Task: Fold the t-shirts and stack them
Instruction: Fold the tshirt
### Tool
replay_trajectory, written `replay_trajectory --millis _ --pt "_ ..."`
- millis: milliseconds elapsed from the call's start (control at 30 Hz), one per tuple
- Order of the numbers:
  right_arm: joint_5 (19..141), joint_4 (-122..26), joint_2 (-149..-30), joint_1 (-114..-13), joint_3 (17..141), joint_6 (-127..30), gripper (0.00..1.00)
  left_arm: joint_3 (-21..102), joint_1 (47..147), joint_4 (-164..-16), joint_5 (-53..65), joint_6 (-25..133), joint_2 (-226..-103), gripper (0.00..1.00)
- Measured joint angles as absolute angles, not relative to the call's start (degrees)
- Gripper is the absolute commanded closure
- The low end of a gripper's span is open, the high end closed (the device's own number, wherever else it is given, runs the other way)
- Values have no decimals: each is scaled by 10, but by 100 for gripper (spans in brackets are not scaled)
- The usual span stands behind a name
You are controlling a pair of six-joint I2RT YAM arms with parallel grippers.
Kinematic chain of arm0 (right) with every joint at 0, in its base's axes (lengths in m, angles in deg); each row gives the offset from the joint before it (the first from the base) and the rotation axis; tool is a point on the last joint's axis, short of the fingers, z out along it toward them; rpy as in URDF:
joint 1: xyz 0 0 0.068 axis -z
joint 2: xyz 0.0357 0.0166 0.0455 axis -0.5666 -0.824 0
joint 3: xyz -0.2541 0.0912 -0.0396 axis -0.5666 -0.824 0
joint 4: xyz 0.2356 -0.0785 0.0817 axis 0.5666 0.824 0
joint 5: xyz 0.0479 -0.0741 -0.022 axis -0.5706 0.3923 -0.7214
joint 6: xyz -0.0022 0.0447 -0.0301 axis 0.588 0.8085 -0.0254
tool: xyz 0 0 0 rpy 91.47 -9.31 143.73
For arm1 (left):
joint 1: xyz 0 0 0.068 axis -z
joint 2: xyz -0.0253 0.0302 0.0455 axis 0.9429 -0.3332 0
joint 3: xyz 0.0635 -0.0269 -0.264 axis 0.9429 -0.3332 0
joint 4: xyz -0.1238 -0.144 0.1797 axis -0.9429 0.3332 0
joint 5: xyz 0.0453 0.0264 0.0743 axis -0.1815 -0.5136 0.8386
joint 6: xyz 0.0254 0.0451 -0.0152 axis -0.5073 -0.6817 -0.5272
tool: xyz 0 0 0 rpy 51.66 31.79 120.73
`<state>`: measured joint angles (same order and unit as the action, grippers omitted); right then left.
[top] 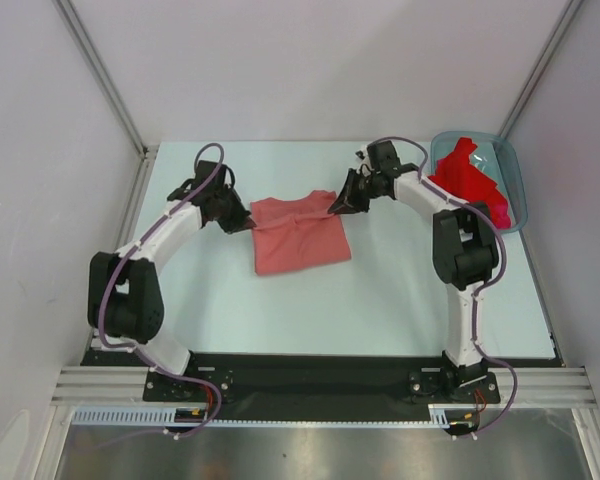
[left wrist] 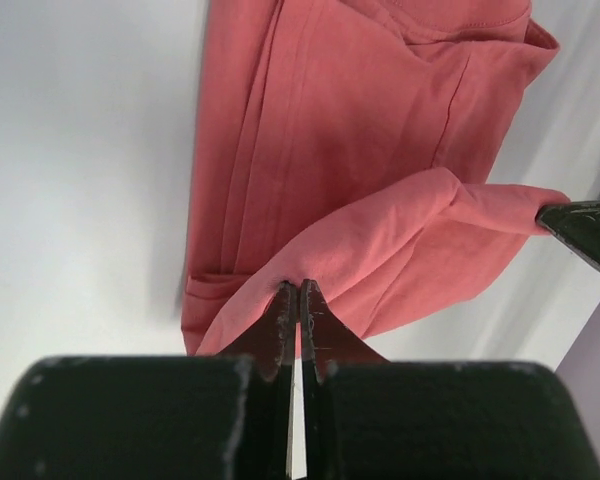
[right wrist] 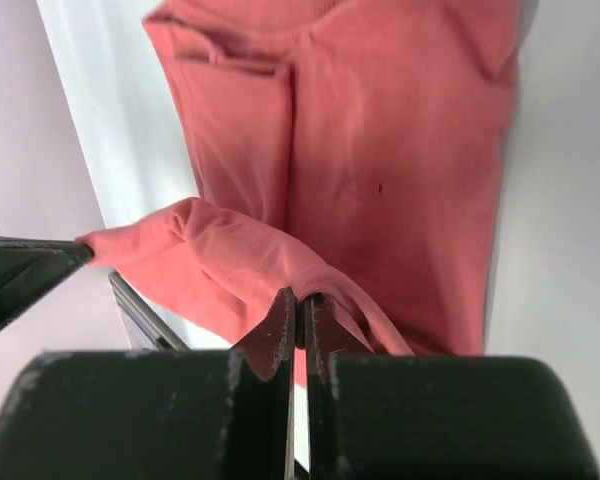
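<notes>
A salmon-pink t-shirt (top: 298, 235) lies partly folded in the middle of the table. My left gripper (top: 248, 222) is shut on the left end of one edge, and the right gripper (top: 334, 206) is shut on the right end of the same edge. Between them that edge is lifted off the table. In the left wrist view the closed jaws (left wrist: 298, 287) pinch a fold of the pink t-shirt (left wrist: 380, 150). The right wrist view shows the same: right gripper (right wrist: 298, 296) clamped on a raised fold of the t-shirt (right wrist: 400, 170). Brighter red t-shirts (top: 470, 180) lie crumpled in the bin.
A translucent blue-grey plastic bin (top: 516, 175) stands at the far right corner of the table, close behind the right arm. White walls with metal rails enclose the table on the left, right and back.
</notes>
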<state>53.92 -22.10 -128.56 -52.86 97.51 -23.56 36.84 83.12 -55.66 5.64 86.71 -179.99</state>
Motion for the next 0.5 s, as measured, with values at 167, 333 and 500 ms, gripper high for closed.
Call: replay_trajectory --millis 167,333,500 --pt "532 -213 -1349 -522 1062 -225 100 419 817 -561 45 856 -1860 100" --pt "526 -209 -1400 -515 1135 -211 100 477 797 -564 32 847 -1913 100" --pt "519 -216 -1433 -508 1179 -195 100 522 781 -566 18 841 -1958 100"
